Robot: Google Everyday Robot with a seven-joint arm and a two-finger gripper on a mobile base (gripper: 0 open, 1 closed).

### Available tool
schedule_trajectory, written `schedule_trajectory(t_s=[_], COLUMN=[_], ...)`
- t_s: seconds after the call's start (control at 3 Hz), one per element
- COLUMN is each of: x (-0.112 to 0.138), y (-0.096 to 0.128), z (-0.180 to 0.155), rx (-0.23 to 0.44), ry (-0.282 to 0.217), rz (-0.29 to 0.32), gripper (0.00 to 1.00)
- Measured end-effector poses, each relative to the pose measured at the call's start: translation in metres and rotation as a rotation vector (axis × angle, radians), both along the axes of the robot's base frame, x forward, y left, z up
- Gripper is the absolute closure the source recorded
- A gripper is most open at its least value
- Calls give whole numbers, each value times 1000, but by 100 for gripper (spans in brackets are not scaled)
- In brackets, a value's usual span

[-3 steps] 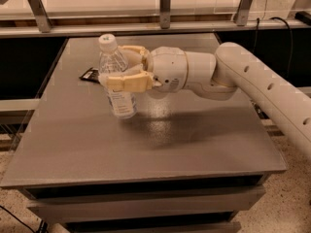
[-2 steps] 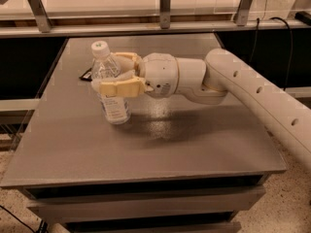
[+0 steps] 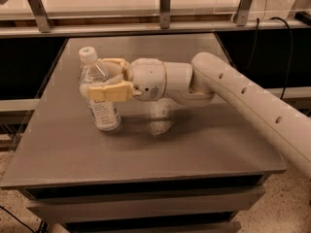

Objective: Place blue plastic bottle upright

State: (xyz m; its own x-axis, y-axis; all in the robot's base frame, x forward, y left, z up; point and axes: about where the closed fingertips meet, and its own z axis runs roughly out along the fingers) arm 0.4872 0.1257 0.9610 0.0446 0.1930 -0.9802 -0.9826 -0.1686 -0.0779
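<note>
The blue plastic bottle [image 3: 100, 97] is a small clear bottle with a white cap and a pale label. It stands nearly upright, leaning slightly left, with its base on or just above the grey table [image 3: 160, 144] at the left middle. My gripper [image 3: 104, 79] reaches in from the right and is opening around the bottle's upper body, one cream finger in front and one behind. The white arm runs off to the lower right.
A metal rail with posts [image 3: 165, 13] crosses behind the table. A dark cable [image 3: 286, 38] hangs at the back right. The table's left edge is near the bottle. Drawer fronts show below the front edge.
The gripper has carried the bottle leftward and down toward the table surface. The bottle stays upright between the opening fingers.
</note>
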Motion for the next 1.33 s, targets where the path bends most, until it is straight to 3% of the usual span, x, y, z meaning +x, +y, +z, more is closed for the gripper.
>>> schedule_trajectory(t_s=[0.67,1.0,1.33], x=[-1,-1,0], y=[4,4,0], z=[-4,-6,-7], rx=[-18,16,43], ry=[22,30,29], rz=[13,23,25], gripper=[36,13,0])
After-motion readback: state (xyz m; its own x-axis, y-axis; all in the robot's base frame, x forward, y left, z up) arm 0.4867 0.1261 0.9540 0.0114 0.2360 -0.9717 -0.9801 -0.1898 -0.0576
